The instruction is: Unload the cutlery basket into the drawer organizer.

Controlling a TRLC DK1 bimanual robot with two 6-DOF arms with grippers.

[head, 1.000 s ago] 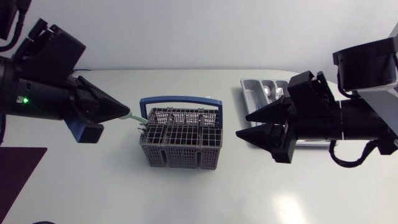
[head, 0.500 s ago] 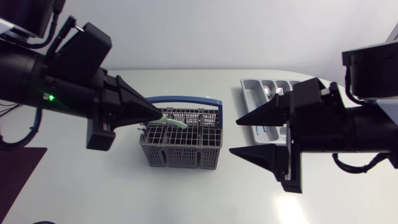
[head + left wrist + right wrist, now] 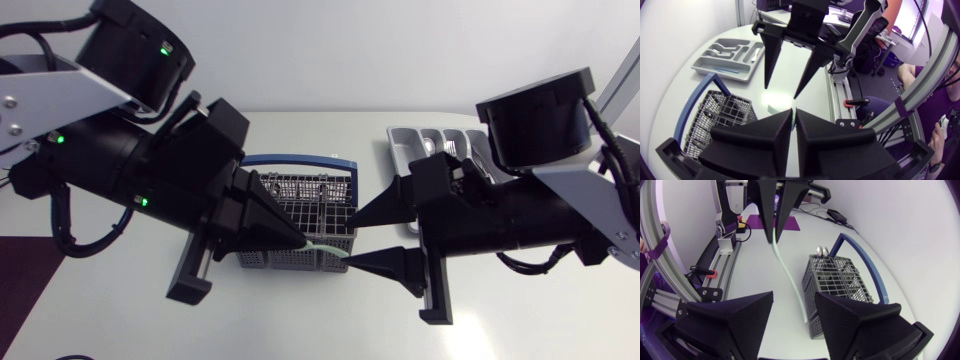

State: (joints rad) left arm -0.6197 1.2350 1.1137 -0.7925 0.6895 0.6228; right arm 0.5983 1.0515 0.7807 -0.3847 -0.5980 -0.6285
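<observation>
Left gripper (image 3: 303, 243) clamped on one end of pale green cutlery piece (image 3: 330, 250), held out beside cutlery basket (image 3: 320, 180) between spread, non-touching fingers of right gripper (image 3: 353, 244); apparent handover toward drawer organizer (image 3: 405, 150).

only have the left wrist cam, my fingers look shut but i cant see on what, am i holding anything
observer: Yes. The right wrist view shows the left gripper shut on one end of a long pale green utensil.
operator: is it in the right gripper yet
observer: Not gripped. Its free end lies between the fingers of the right gripper, which stand wide open and do not appear to touch it.
operator: anything left in the basket
observer: The right wrist view shows two rounded silver ends, likely spoons, sticking up from the cutlery basket.
</observation>
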